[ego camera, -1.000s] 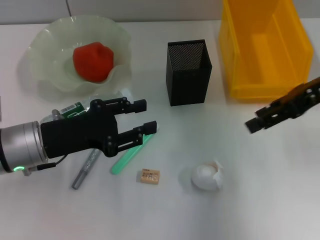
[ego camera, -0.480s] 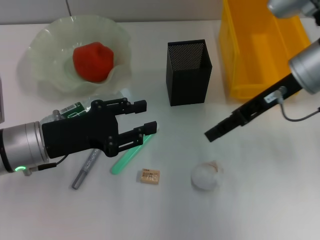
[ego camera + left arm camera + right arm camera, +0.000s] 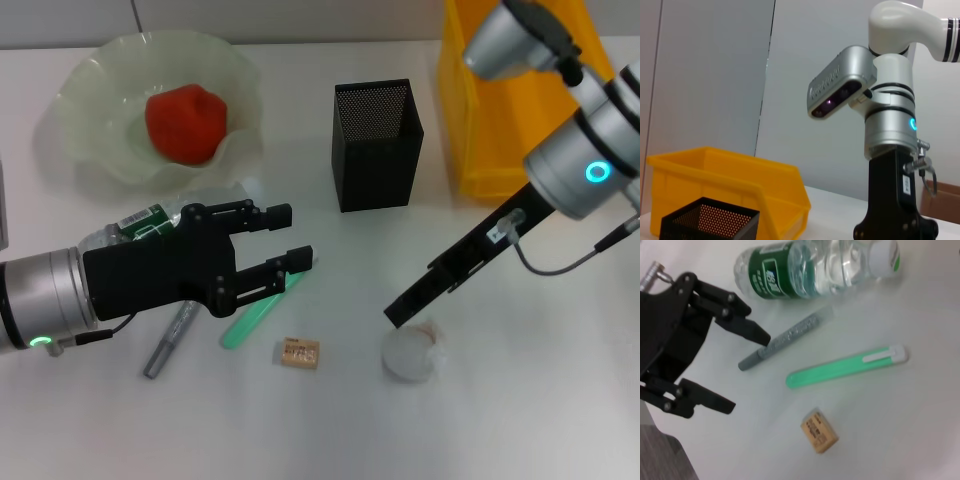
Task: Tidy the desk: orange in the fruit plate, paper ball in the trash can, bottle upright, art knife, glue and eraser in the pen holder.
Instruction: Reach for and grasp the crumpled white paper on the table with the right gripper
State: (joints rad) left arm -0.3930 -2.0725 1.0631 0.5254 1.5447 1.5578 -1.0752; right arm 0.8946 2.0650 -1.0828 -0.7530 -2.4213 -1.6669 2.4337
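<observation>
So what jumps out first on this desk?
Probably the orange sitting in the pale-green fruit plate at far left, and the big yellow trash can at far right. Nearer, the open left gripper hovers over the lying bottle, while the right gripper hangs just above the paper ball.

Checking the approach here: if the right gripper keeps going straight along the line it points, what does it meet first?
Most likely the paper ball. In the head view the right gripper slants down toward it, its tip just short of the wad. How high it hangs above the desk is unclear.
</observation>
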